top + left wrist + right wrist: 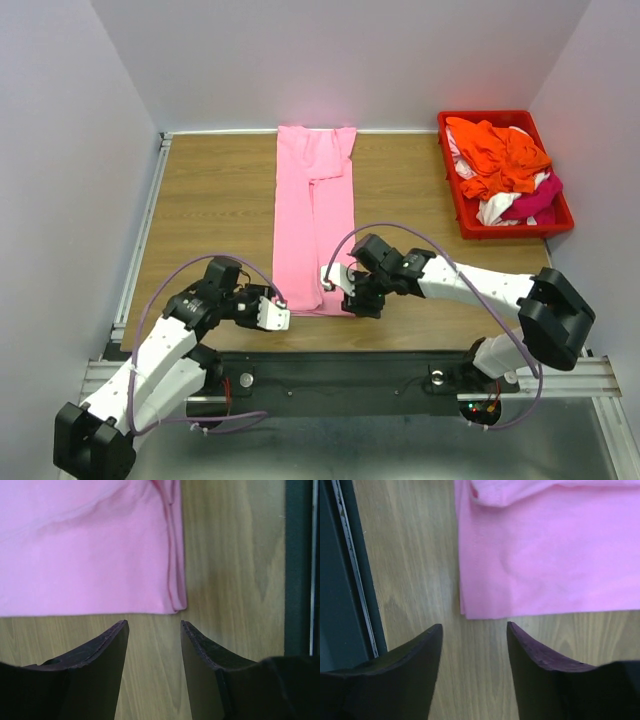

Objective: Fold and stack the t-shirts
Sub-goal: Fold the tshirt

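A light pink t-shirt (315, 220) lies folded into a long narrow strip down the middle of the table. My left gripper (283, 310) sits just off the strip's near left corner. In the left wrist view its jaws (152, 622) stand open over bare wood, a little short of the pink hem (85, 545). My right gripper (343, 298) is at the near right corner. Its jaws (474, 625) are also open with only wood between them, and the pink corner (550, 555) lies just ahead. Orange (495, 155), white (495, 208) and magenta (535, 200) t-shirts are heaped in the bin.
A red plastic bin (452, 190) stands at the back right of the wooden table (210, 200). White walls close in the left, back and right sides. A dark rail (350, 375) runs along the near edge, close behind both grippers.
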Available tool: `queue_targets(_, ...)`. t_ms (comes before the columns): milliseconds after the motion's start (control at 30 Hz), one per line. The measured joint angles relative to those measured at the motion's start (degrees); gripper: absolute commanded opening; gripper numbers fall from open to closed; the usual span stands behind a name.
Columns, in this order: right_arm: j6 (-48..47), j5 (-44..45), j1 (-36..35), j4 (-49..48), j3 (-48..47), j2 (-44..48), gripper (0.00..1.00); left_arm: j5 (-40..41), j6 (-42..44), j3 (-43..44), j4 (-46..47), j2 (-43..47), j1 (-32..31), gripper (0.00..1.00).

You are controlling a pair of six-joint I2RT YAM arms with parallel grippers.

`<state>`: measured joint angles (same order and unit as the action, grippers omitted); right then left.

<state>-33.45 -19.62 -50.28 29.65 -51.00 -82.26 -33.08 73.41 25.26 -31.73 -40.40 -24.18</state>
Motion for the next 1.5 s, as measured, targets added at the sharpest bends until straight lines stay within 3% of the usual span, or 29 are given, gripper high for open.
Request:
queue_targets(267,-0.98,3.39,-4.44,-5.64,5.09,-1.88,0.55,2.67,2.67,-4.31,3.85,-1.07,-7.80,0.57)
queue_targets(467,-2.34,5.14,-4.61,-9.88,6.34,-4.33,0.53,4.13,2.84,-5.07,8.79,-6.45,-8.37,0.58)
queue_targets(633,-3.21,5.57,-4.61,-12.92,7.13,-4.50,0.36,5.31,3.39,-5.64,11.78,-9.60,-8.39,0.55)
queue_targets(733,-3.48,5.68,-4.68,-14.73,7.80,-4.52,0.33,5.62,3.74,-5.29,13.03,-12.31,-8.39,0.53)
queue_targets(833,-3.80,5.81,-4.87,-16.24,8.28,-4.50,0.20,5.97,3.76,-4.33,13.75,-14.51,-8.39,0.43)
queue_targets(867,-3.89,5.92,-4.90,-16.83,8.55,-4.44,0.14,6.27,3.98,-4.07,14.08,-15.34,-8.39,0.34)
queue_targets(900,-4.02,6.08,-4.92,-17.25,8.68,-4.44,0.01,6.54,4.20,-3.87,14.21,-15.98,-8.39,0.28)
queue_targets(1000,-4.24,6.84,-4.92,-17.81,8.74,-4.44,0.00,7.26,4.81,-3.72,14.53,-17.16,-8.39,0.10)
queue_targets(1100,-4.17,7.39,-4.94,-17.81,8.74,-4.33,0.01,7.72,4.98,-3.72,14.51,-17.11,-8.39,0.00)
queue_targets(1500,-0.74,7.69,-4.94,-10.03,8.24,1.40,0.01,5.86,1.03,-0.76,9.16,-7.37,-8.50,0.00)
